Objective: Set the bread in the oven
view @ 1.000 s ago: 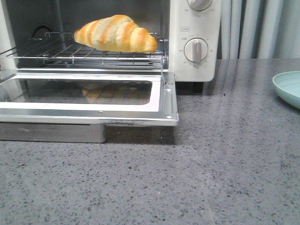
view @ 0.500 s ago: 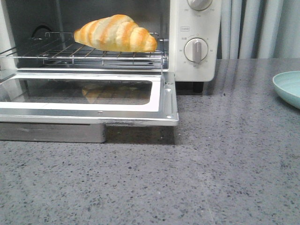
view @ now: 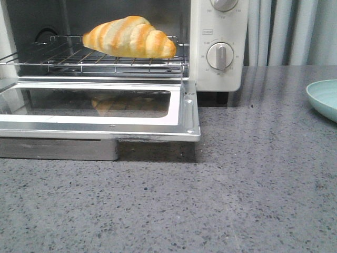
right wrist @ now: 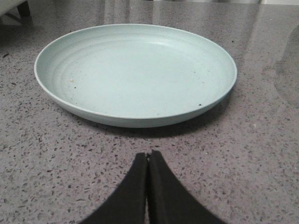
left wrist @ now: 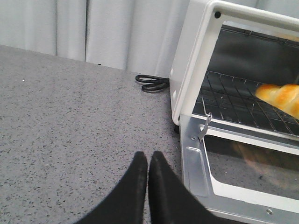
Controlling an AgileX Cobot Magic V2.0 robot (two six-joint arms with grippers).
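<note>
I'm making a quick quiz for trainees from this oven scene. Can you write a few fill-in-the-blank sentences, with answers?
1. The bread lies on the wire ____ inside the oven.
2. The oven's door is ____.
3. The pale green plate holds ____.
4. The left gripper and the right gripper are both ____.

Answers: rack; open; nothing; shut

Grey speckled stone-look worktop: smooth, semi-gloss, faint reflections. Cream-white toaster oven: smooth painted casing, satin sheen. Its drop-down door: bright polished metal frame around clear glass, mirror-like. Thin wire rack: shiny metal. Golden-orange striped croissant-shaped bread: glazed, slightly glossy crust. Pale mint round plate: matt, smooth, faintly ridged. Black jaws of both grippers: matt.
</note>
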